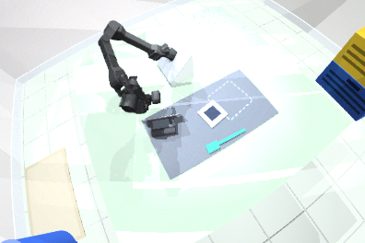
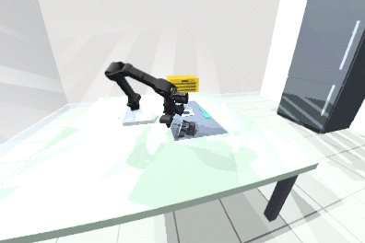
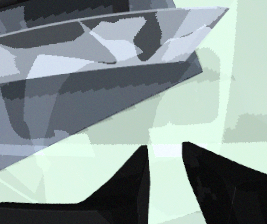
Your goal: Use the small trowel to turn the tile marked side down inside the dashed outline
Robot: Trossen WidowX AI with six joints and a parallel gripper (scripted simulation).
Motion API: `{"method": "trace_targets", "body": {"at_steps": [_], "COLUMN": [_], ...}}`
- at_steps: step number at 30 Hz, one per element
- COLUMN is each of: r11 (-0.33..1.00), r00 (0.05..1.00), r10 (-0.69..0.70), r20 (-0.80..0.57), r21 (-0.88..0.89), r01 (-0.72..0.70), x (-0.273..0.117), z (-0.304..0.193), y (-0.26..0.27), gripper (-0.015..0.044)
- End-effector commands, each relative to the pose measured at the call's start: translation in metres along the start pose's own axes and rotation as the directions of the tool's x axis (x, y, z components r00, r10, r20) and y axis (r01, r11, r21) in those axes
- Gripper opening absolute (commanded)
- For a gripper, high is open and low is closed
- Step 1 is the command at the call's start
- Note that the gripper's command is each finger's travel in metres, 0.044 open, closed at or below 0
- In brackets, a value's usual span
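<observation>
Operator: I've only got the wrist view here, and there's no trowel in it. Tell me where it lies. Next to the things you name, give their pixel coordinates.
Observer: The turquoise trowel [image 1: 212, 146] [image 2: 205, 113] lies on the mat [image 1: 184, 162] [image 2: 214, 128] [image 3: 46, 125], along one long edge.

Operator: Give me its direction, as seen from the top.

Observer: In the top view its broad blade is at the lower left and its handle runs up to the right.

Operator: Now the tile. Report whether it's in the outline.

Observer: It isn't: the tile [image 1: 212, 113] [image 2: 189, 113] sits beside the dashed outline [image 1: 241, 90], a dark square showing on top.
</observation>
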State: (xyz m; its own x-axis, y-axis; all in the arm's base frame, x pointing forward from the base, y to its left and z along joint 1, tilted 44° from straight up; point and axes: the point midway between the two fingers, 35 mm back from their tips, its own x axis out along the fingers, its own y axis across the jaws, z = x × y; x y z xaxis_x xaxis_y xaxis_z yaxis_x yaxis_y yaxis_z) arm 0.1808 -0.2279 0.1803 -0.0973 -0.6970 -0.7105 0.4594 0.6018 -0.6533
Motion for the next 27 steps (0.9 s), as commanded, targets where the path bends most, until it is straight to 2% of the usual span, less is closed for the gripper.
{"method": "trace_targets", "body": {"at_steps": [1, 5, 11, 15, 27], "r11": [1.000, 1.000, 1.000, 1.000, 0.925], "r00": [1.000, 1.000, 1.000, 1.000, 1.000], "r10": [0.002, 0.001, 0.003, 0.003, 0.002], "r20": [0.005, 0.005, 0.009, 0.009, 0.012], "r21": [0.000, 0.000, -0.001, -0.006, -0.381], "r01": [-0.002, -0.001, -0.003, -0.003, 0.003], "x": [-0.001, -0.005, -0.031, -0.032, -0.034], "z": [0.002, 0.003, 0.005, 0.006, 0.041], "y": [0.000, 0.000, 0.000, 0.000, -0.006], "gripper": [0.0100, 0.0100, 0.0100, 0.0100, 0.0100]}}
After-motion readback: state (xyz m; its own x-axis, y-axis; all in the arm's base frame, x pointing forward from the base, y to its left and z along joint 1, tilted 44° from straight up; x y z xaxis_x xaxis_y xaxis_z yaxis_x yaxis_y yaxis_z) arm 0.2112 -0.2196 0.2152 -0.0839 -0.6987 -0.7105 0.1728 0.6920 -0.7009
